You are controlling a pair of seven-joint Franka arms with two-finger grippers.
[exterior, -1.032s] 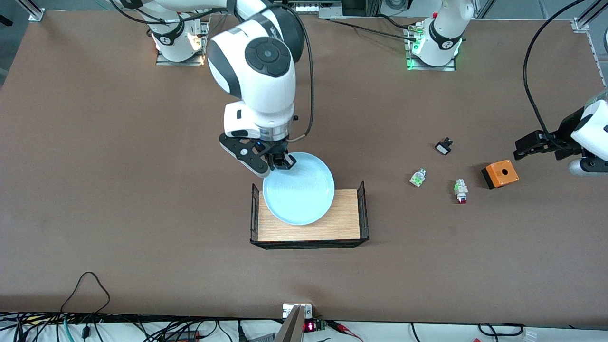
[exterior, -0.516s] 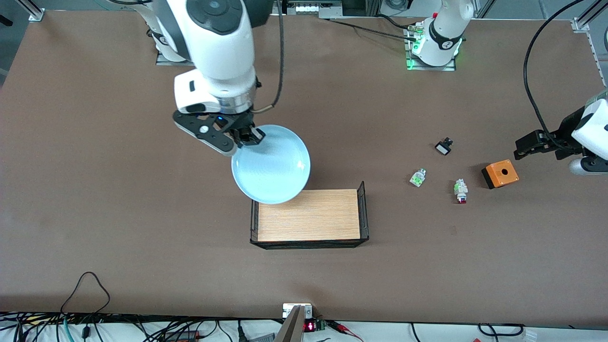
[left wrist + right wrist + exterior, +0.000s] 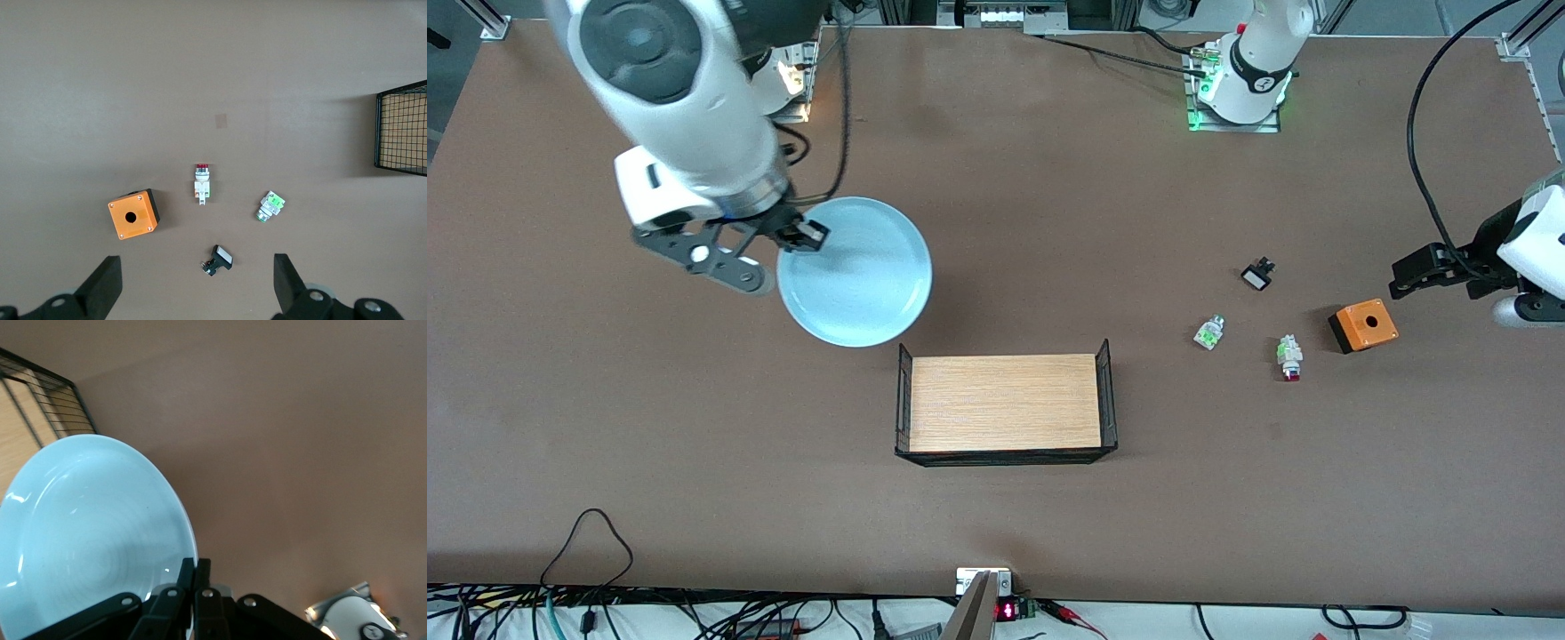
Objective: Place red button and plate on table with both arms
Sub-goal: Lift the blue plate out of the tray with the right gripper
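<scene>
Plate (image 3: 855,272) hangs by its rim in the clamped right gripper (image 3: 799,236) above the table (image 3: 1049,204); red button (image 3: 1288,356) lies on the table under the waiting, wide-open left gripper (image 3: 193,283).

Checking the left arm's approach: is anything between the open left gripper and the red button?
Nothing visible blocks it. The left gripper hangs open over the table, and in its wrist view the red button lies apart from the orange box, the green-capped part and the black-and-white part.
</scene>
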